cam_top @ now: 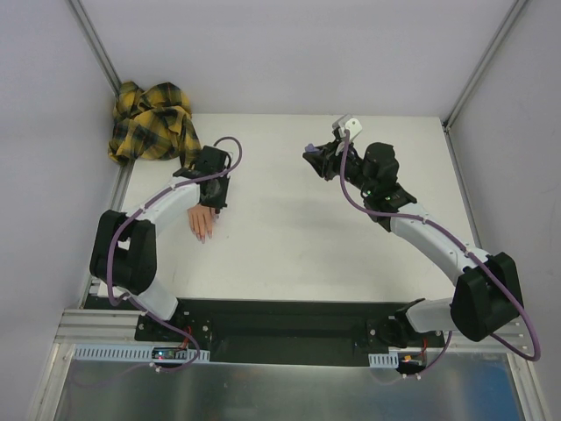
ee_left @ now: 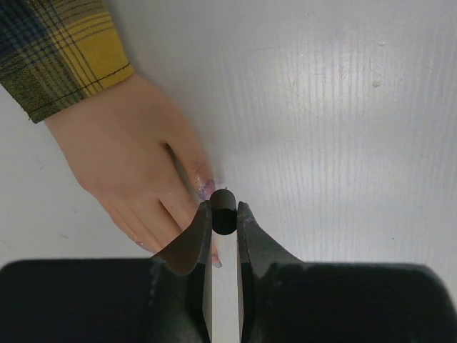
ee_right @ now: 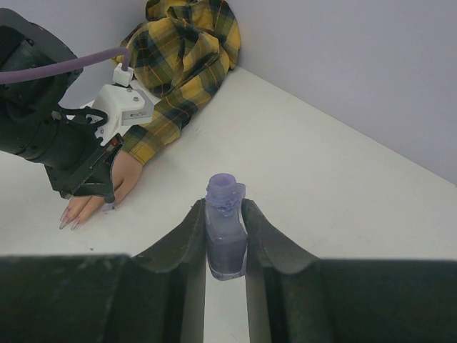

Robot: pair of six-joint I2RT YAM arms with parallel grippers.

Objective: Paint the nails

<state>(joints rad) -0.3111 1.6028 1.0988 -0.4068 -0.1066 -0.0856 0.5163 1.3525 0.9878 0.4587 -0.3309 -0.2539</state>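
on the white table (cam_top: pixel 351 254), the left arm (cam_top: pixel 131 254) folds at the elbow, its left gripper (ee_left: pixel 223 209) clamped on a black cap (ee_left: pixel 223 221) just over the fake hand (ee_left: pixel 128 164), which lies flat beyond the plaid sleeve (cam_top: pixel 153 118). the right arm (cam_top: pixel 438 241) reaches forward, well apart, its right gripper (ee_right: pixel 223 207) squeezing an open-necked purple bottle (ee_right: pixel 226 246). the nails (ee_left: pixel 206 189) point toward the near edge, one just beside the cap.

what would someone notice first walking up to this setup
The flesh-coloured fake hand in a yellow-black plaid sleeve, lying flat at the left of the table, stands out first. The left gripper is shut on a small black cap right at its purplish nails. To the right, the right gripper clamps an uncapped purple bottle.
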